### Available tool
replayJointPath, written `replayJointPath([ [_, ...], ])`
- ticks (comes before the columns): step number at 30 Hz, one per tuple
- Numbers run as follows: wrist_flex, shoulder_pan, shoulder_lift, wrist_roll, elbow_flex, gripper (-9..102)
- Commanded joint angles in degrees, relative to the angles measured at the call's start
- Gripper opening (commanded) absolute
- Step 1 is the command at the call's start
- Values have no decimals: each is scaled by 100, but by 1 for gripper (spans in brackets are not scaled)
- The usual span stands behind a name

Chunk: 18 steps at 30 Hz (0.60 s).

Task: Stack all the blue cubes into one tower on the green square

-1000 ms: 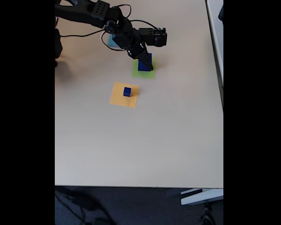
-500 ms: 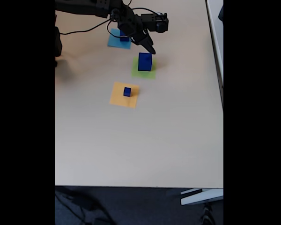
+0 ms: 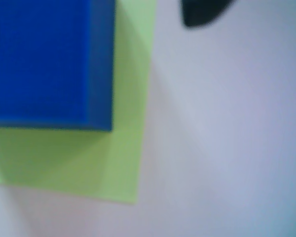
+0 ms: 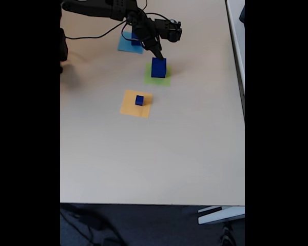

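On green square (image 3: 123, 163), plain dark-blue cube (image 3: 44, 59).

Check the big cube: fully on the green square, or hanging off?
On. In the fixed view the big cube sits on the green square; in the wrist view green paper shows beyond the two edges visible there, so no overhang on those sides.

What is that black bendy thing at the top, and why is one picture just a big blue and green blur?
The black thing is a robot arm on a table. Its pincer hangs just above the big blue cube, which sits on a green square. The pincer is partly open. A tiny cube sits on an orange square, and another cube on a light-blue square. The blurry picture comes from a camera on the arm's wrist, very close to the same big cube and green square.
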Motion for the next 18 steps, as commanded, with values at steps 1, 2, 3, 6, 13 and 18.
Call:
replayJointPath([
  [1,123,53,185,-105,-439,20],
  [2,167,70,237,-132,-439,20],
  [3,193,79,281,-141,-439,20],
  [6,193,88,413,-141,-369,20],
  [13,290,62,615,-114,-281,19],
  [18,290,88,773,-105,-132,19],
])
